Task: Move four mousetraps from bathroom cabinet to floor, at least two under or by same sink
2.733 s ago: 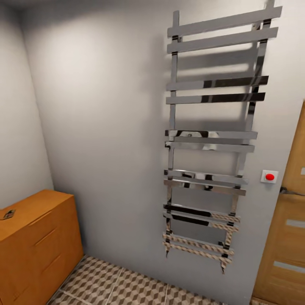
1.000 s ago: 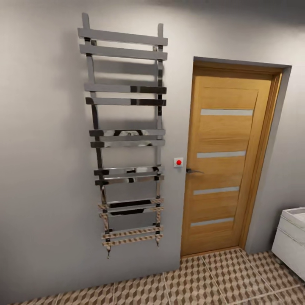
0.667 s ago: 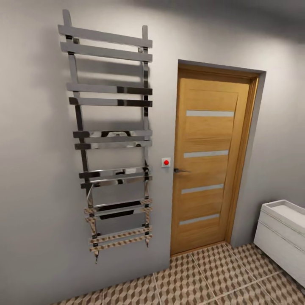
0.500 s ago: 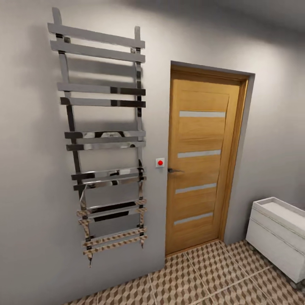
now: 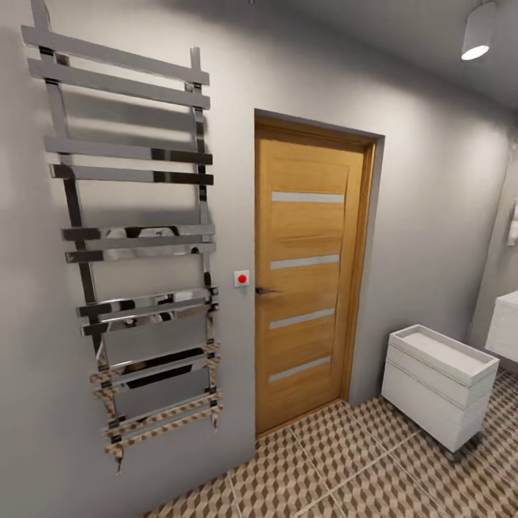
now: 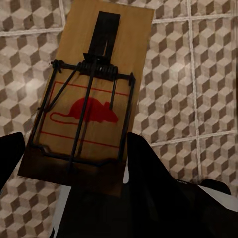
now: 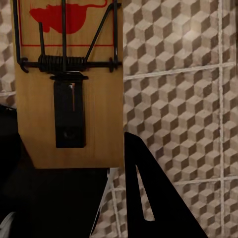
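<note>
My left gripper [image 6: 74, 158] is closed on a mousetrap [image 6: 91, 99] — its dark fingers pinch the board's near end, above the cube-patterned bathroom floor [image 6: 198, 74]. My right gripper [image 7: 74, 163] clamps a second mousetrap [image 7: 69, 84] the same way. Ahead, a wooden door [image 5: 309, 266], a chrome towel rail [image 5: 137, 244] and a small white drawer unit [image 5: 439, 381].

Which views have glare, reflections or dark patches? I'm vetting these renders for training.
Head view: the white ceiling lamp glows bright, and the chrome ladder towel rail carries mirror-like reflections. Left wrist view: the brown wooden mousetrap is in dark shadow at its near end, pincer fingers nearly black. Right wrist view: second brown wooden mousetrap sharp, fingers black.
</note>
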Available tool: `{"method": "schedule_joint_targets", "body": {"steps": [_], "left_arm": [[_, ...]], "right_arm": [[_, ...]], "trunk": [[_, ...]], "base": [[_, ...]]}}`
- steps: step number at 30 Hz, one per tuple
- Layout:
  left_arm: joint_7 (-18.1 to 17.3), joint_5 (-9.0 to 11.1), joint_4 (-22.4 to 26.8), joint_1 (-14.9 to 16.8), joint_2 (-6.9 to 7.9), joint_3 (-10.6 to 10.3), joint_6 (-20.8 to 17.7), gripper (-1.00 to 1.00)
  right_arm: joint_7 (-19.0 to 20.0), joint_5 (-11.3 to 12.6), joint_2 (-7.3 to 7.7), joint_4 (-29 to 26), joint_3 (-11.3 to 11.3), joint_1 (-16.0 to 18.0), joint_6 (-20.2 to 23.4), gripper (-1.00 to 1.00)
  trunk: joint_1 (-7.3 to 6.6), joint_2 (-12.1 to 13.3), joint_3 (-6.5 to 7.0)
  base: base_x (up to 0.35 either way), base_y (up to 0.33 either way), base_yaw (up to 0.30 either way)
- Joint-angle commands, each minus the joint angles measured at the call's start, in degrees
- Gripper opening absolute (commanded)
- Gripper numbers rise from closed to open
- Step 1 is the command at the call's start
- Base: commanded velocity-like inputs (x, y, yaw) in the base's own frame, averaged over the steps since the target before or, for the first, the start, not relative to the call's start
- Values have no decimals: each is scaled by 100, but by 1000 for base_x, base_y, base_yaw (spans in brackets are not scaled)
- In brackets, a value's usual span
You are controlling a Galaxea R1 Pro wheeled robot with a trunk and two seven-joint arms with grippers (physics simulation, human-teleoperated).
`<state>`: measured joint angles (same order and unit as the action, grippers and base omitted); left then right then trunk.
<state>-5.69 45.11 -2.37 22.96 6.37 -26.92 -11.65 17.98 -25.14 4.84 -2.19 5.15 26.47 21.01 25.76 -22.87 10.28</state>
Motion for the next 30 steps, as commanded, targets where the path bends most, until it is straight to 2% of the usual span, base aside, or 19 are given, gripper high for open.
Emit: {"method": "schedule_joint_targets", "body": {"steps": [1,30], "left_arm": [[-55,50,-16,6,1,-50,-10,-100],[-38,55,-18,4,13,-42,13,-100]], "right_arm": [[22,-48,0,-12,48,-2,35,-100],[21,-44,0,-10,48,-2,35,-100]], "trunk": [[2,-4,2],[2,-4,133]], "base": [[0,0,-287],[0,0,-287]]}}
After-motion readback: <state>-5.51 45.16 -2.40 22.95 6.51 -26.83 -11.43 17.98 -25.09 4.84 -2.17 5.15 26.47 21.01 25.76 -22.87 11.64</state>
